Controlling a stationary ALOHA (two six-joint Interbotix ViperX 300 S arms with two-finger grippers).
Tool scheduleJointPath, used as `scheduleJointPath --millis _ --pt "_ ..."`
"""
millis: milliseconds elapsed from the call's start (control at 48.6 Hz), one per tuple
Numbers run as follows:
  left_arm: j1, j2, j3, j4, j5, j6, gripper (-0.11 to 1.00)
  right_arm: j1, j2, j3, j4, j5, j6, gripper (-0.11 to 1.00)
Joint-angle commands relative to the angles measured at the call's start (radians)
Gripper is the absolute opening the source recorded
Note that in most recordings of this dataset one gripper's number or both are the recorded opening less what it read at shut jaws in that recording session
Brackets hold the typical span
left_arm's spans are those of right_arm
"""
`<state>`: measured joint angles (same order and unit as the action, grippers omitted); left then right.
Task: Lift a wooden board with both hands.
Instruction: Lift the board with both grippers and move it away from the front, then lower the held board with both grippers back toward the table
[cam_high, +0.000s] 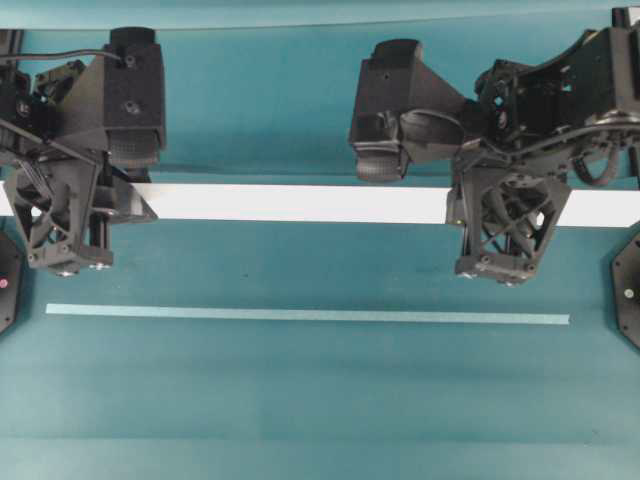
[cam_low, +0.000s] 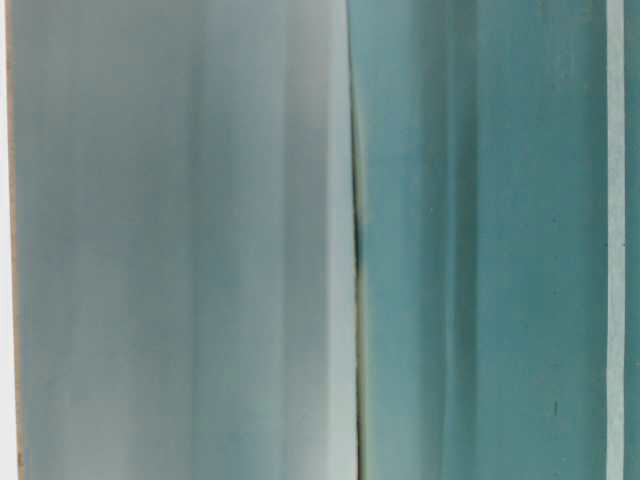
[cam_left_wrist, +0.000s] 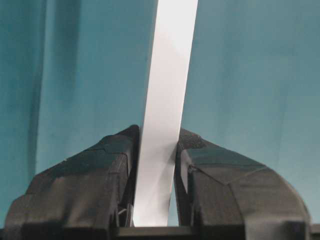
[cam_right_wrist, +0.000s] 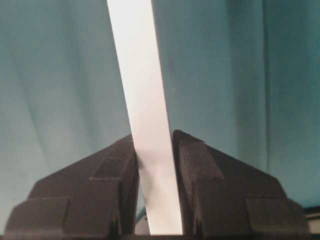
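a: where's the wooden board (cam_high: 300, 204) right now?

b: in the overhead view it runs from nine o'clock to three o'clock across the teal table (cam_high: 300, 400), a little above centre. the pale strip (cam_high: 307, 315) lies parallel toward six o'clock, well apart and untouched.

a: and the grippers?

b: the left gripper (cam_left_wrist: 156, 165) is clenched on the board near its nine o'clock end, the right gripper (cam_right_wrist: 155, 160) near the three o'clock end. each wrist view shows the plank running up to twelve o'clock between two black fingers (cam_left_wrist: 107, 170), pads touching both edges.

a: so which step is this?

b: i'd judge the grasp is made and the lift is well under way. the next move calls for both arms rising together at the same pace, or the board will tilt or twist in the pads.

a: is it off the table yet?

b: yes, well clear of it. the overhead view gives placement but no height; the wrist views prove contact and show the cloth soft and set back behind the board. the table-level view is a blur of grey and teal.
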<state>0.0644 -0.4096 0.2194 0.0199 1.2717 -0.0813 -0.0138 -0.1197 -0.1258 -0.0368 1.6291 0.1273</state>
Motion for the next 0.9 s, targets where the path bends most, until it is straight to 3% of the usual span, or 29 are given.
scheduleJointPath --millis 0,350,884 --pt "0.012 -0.012 -0.051 0.002 0.006 -0.003 0.18 0.002 -0.012 -0.028 -0.006 0.005 0.000 0.22" --pt "0.015 0.002 -0.121 0.002 0.077 0.000 0.18 0.002 -0.014 -0.081 -0.006 0.018 -0.003 0.22" --pt "0.014 0.012 -0.153 0.002 0.118 -0.002 0.18 0.002 -0.011 -0.074 -0.008 0.018 0.000 0.22"
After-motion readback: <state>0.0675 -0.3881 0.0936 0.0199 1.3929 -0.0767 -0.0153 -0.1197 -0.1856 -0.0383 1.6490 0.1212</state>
